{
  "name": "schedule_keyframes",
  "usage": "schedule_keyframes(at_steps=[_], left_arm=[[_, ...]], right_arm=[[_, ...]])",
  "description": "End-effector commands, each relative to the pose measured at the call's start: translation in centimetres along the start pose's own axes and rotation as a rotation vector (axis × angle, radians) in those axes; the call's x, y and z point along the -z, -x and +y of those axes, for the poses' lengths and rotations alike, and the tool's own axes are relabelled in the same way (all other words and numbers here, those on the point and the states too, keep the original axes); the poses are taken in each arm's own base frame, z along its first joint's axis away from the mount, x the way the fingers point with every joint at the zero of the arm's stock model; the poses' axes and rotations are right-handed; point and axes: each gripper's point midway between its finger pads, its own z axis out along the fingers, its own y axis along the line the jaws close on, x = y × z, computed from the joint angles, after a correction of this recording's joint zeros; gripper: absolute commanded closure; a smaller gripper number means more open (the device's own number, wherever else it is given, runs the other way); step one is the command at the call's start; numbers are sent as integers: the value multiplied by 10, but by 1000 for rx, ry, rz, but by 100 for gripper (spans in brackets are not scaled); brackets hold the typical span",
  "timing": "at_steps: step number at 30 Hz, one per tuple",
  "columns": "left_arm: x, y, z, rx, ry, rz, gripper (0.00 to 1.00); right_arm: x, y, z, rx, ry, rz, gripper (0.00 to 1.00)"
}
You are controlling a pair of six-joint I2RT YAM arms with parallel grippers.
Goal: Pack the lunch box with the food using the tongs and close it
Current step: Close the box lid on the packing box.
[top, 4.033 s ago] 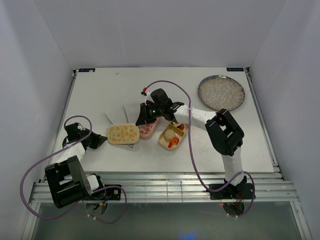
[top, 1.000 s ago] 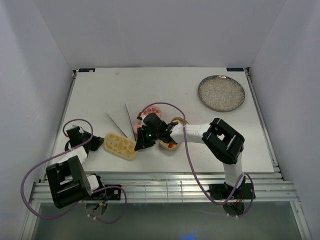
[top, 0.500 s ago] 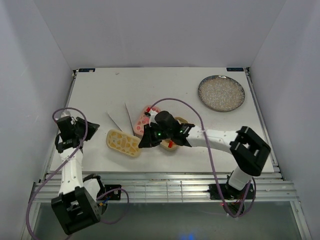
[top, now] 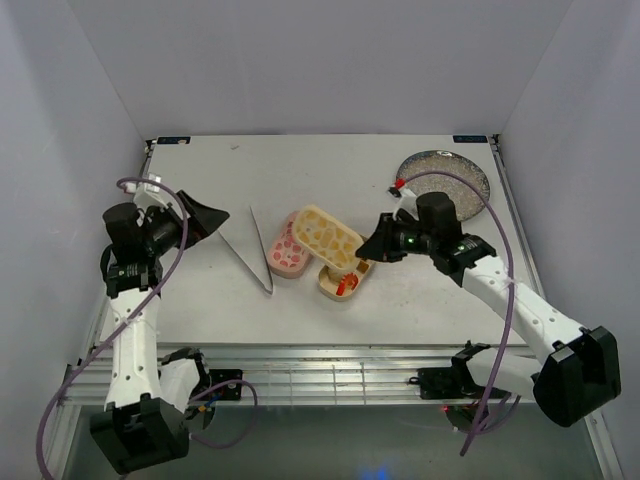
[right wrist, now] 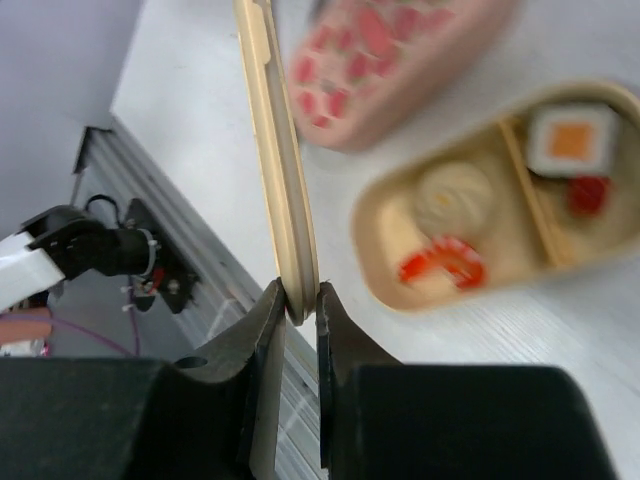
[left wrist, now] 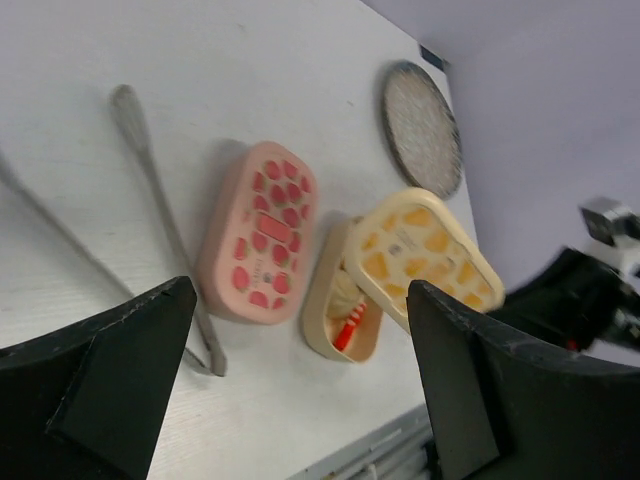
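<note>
White table (top: 200, 170), pale walls. My right gripper (top: 372, 247) pinches the tan-yellow lid (top: 325, 233) by its end. The lid hangs tilted above the open tan tray (top: 345, 287), its long axis crossing the tray's. My left gripper (top: 213, 216) gapes empty, well left of the tray, beyond the tongs (top: 262, 255).

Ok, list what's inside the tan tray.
A cream bun, a red-orange piece, an orange-topped rice roll and a small red piece. From above, the held lid covers part of it.
</note>
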Motion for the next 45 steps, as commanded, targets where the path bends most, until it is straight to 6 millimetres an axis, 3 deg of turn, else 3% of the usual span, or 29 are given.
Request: schedule_keyframes(at_steps=[1, 4, 7, 8, 9, 11, 16, 20, 23, 28, 29, 36, 40, 43, 45], left_arm=[[-4, -3, -53, -109, -199, 53, 2], [-17, -12, -78, -104, -252, 87, 2], [-32, -33, -102, -70, -314, 140, 4], [-38, -38, -104, -65, -308, 148, 6], [-48, -53, -107, -54, -304, 192, 6], [-60, -60, -106, -40, -280, 190, 8], [-82, -100, -103, -25, -269, 256, 11], [-92, -140, -105, -1, -275, 342, 14], [-95, -156, -108, 26, -291, 350, 15], [-101, -161, -101, 11, -262, 349, 15], [-100, -161, -100, 9, -259, 346, 15], [-101, -163, -91, -16, -232, 330, 15], [-102, -162, -88, -23, -223, 322, 15], [-104, -162, -87, -32, -221, 320, 15], [-105, -164, -85, -49, -219, 326, 15]], right_arm=[[24, -10, -24, -58, -12, 10, 92], [36, -5, -53, -177, -123, -102, 92], [41, -6, -63, -285, -171, -213, 92], [42, -18, -72, -333, -195, -241, 92], [41, -7, -65, -385, -139, -316, 92], [44, -4, -64, -413, -122, -390, 92], [51, 0, -68, -416, -166, -471, 92], [52, 4, -57, -416, -107, -489, 92], [49, 2, -56, -464, -82, -506, 92], [35, -19, -67, -505, -94, -498, 92], [30, -32, -74, -524, -99, -477, 92], [14, -50, -77, -546, -73, -434, 91], [14, -61, -83, -543, -103, -415, 64], [16, -69, -86, -505, -143, -378, 52], [17, -77, -91, -483, -184, -341, 49]])
